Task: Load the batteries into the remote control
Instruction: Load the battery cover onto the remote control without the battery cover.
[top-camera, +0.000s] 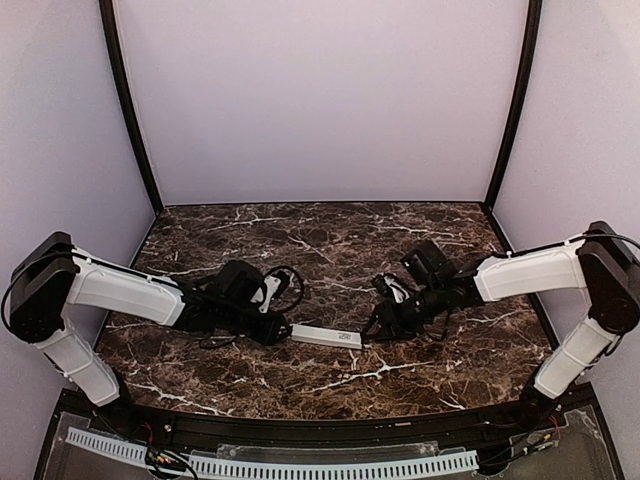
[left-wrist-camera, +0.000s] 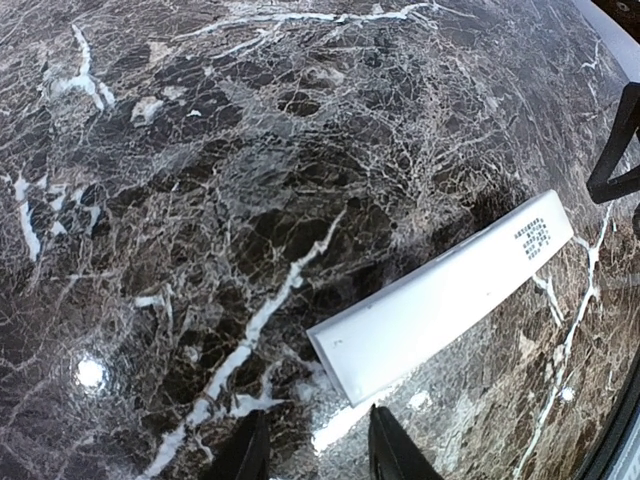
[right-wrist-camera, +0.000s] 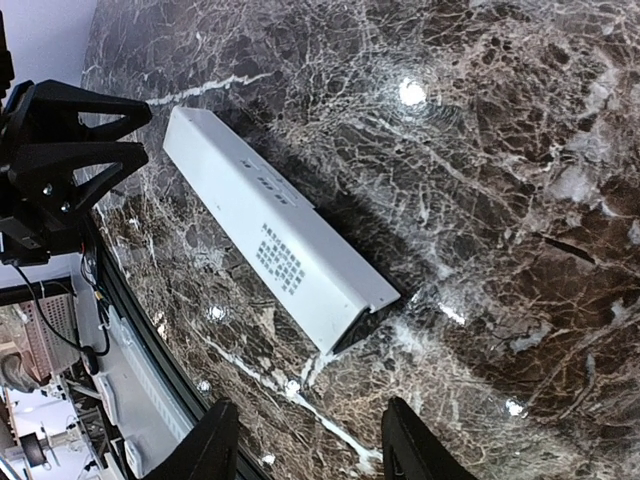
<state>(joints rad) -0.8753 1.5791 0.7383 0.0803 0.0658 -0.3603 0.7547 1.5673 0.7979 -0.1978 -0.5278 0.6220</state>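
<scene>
Nearest the overhead camera, a slotted white rail (top-camera: 300, 466) runs along the front edge, well short of the remote control (top-camera: 326, 337). The remote lies flat on the dark marble table (top-camera: 330, 240), between the two arms. The left gripper (top-camera: 283, 331) sits just beside the remote's left end and the right gripper (top-camera: 372, 334) just beside its right end. This reads as both arms lining up on the bar from opposite ends, likely to steady or turn it. Jaw width cannot be judged from up here.

From the left wrist, the remote control (left-wrist-camera: 450, 295) runs away on a diagonal, its plain white end just ahead of the left gripper (left-wrist-camera: 315, 450). The jaws stand partway apart with nothing between them, a gap that looks about right for the bar's width.

From the right wrist, the remote control (right-wrist-camera: 280, 235) presents its dark end closest, just ahead of the right gripper (right-wrist-camera: 312, 440). These jaws are moderately wide and touch nothing. A printed label (right-wrist-camera: 280, 262) faces up, so this is probably the remote's back, where a battery cover would sit. No batteries show in any view.
</scene>
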